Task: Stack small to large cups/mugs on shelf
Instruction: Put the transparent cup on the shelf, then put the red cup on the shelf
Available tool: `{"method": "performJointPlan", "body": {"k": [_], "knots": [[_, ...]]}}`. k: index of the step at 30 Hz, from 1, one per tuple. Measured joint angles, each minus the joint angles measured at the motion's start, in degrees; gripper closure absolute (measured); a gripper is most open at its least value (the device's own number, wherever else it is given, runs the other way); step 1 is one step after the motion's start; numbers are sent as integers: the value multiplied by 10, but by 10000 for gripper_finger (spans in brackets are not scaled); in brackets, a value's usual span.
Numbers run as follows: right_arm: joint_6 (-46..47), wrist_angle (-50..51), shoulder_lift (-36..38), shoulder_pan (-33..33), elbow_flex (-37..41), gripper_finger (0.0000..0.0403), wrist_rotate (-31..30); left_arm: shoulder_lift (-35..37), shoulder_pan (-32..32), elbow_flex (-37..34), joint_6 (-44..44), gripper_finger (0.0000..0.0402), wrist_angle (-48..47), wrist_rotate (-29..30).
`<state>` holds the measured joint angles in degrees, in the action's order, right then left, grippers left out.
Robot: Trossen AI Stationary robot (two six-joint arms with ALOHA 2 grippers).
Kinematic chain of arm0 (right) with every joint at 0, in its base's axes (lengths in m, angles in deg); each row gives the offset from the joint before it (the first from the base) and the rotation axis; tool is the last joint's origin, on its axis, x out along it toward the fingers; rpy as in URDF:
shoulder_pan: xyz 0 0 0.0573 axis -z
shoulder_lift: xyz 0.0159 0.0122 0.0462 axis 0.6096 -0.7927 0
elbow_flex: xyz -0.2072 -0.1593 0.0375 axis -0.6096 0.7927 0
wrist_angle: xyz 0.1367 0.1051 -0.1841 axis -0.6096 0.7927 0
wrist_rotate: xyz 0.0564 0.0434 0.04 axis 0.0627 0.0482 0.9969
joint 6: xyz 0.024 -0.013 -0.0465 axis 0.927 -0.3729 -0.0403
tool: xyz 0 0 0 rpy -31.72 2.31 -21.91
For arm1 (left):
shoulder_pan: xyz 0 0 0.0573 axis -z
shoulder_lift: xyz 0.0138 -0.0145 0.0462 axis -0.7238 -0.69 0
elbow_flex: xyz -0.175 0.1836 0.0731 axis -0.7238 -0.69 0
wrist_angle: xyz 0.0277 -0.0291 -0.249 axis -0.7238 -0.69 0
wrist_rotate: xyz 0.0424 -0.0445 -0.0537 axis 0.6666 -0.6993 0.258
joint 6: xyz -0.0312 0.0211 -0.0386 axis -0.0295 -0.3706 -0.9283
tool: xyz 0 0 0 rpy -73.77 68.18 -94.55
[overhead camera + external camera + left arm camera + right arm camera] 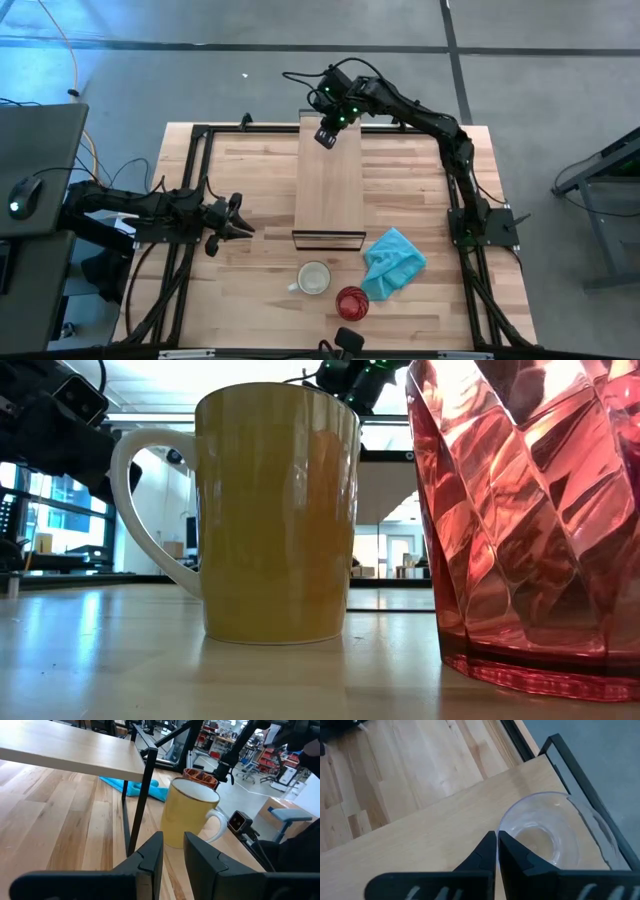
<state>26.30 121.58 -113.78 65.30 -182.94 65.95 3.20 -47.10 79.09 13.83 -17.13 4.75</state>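
While the right gripper (497, 839) pinches the glass (555, 832) wall at the shelf's (330, 170) far end, the mug (314, 278) and red cup (352, 301) wait on the table (250, 290); the left gripper (238, 218) hangs slightly parted, empty.

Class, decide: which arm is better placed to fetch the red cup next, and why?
Probably the left: its gripper hangs free at the table's left side, while the right gripper is over the shelf's far end, by the clear glass.
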Motion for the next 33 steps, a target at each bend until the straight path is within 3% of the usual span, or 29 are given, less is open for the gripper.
{"method": "performJointPlan", "body": {"k": [26,33], "knots": [[16,43,-3,0,-22,401,8,0,0,0,1,334,0,0],[22,41,-4,-1,-22,355,13,0,0,0,1,334,0,0]]}}
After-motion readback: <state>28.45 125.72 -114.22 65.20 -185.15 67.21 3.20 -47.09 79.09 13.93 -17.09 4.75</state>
